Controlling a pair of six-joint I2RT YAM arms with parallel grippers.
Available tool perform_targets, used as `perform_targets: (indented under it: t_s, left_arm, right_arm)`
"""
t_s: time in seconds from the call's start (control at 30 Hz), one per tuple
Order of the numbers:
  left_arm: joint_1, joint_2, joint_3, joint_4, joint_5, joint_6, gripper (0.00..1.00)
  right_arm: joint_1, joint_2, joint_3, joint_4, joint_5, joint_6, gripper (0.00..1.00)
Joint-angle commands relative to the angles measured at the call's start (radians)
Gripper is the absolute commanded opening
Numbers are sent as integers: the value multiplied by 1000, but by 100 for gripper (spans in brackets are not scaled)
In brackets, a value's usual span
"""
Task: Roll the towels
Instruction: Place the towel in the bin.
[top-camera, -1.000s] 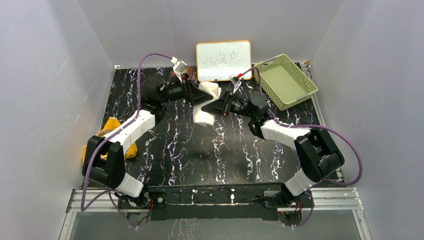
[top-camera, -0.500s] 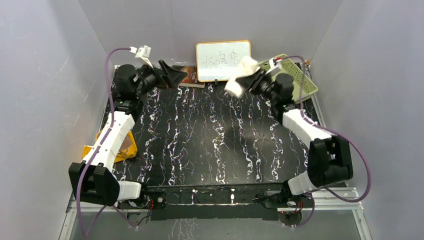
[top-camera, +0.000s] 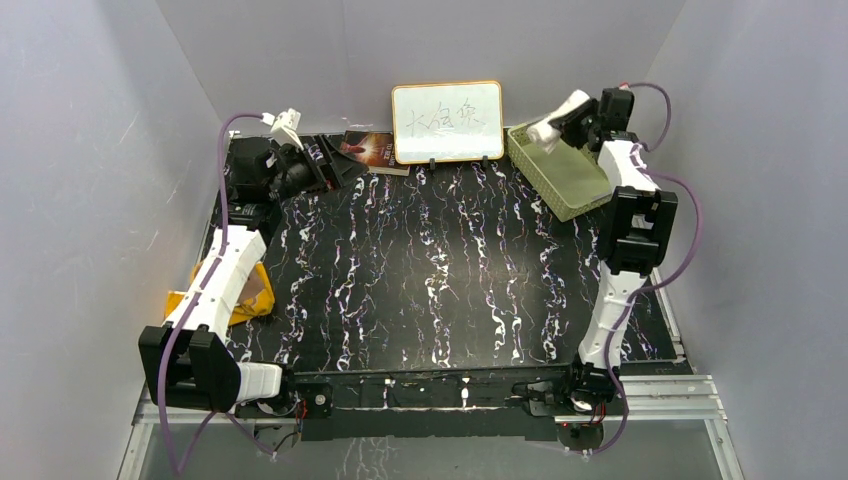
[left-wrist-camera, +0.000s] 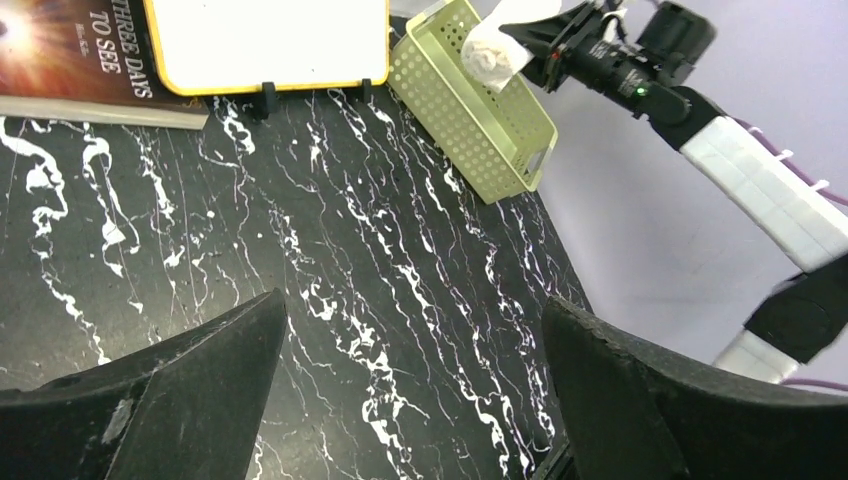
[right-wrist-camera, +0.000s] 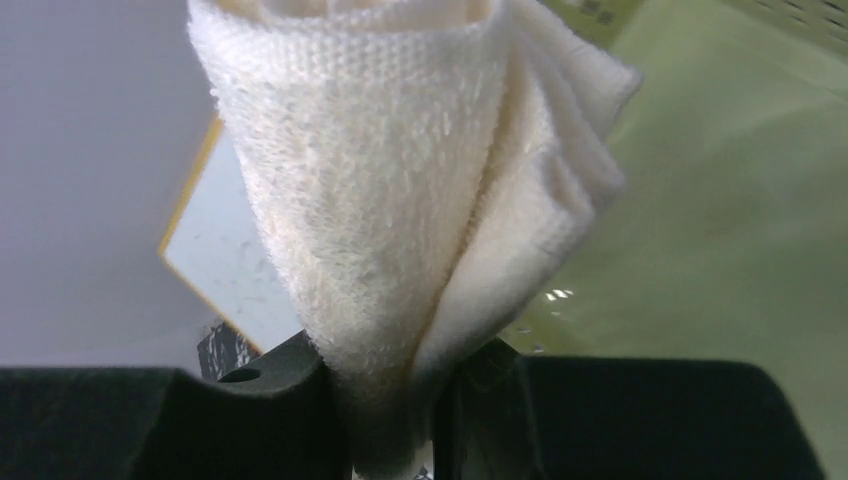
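Observation:
The cream-white towel (top-camera: 551, 126) is a rolled bundle held in the air above the back-left end of the green basket (top-camera: 560, 185). My right gripper (top-camera: 566, 119) is shut on it, and in the right wrist view the towel (right-wrist-camera: 400, 180) rises from between the shut jaws (right-wrist-camera: 395, 410). The left wrist view shows the same towel (left-wrist-camera: 495, 55) over the basket (left-wrist-camera: 470, 110). The orange-yellow towel (top-camera: 238, 297) lies crumpled at the table's left edge, partly hidden by my left arm. My left gripper (top-camera: 330, 166) stands open and empty above the back left of the table (left-wrist-camera: 415, 390).
A white board with an orange frame (top-camera: 447, 122) stands at the back centre, and a dark-covered book (top-camera: 368, 148) lies just left of it. The basket sits in the back right corner against the wall. Grey walls close in the black marbled table (top-camera: 430, 280).
My right arm carried the cream-white towel from the table's back centre down and right to over the basket. My left gripper let go, opened wide and drew back to the left rear.

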Motion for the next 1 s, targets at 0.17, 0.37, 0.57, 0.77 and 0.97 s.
perform_targets:
  t_s: [0.17,0.37,0.57,0.77,0.97]
  left_arm:
    - [14,-25,-27,-90,33,54,99]
    - [17,-3,-47,-79,41,56,98]
    - [17,30,-47,-79,47,53,98]
    - [17,58,-24,-117,45,69,98]
    - [17,69,-24,-128,56,71,98]
  right_arm:
    - [-23,232,195,-106,-48,102,0]
    - [-10,320,264,-84,-61,120,0]
    - [-6,367,290,-59,-78,149,24]
    - [-6,339,274,-147,-7,139,47]
    - [-6,273,238,-230,71,112,96]
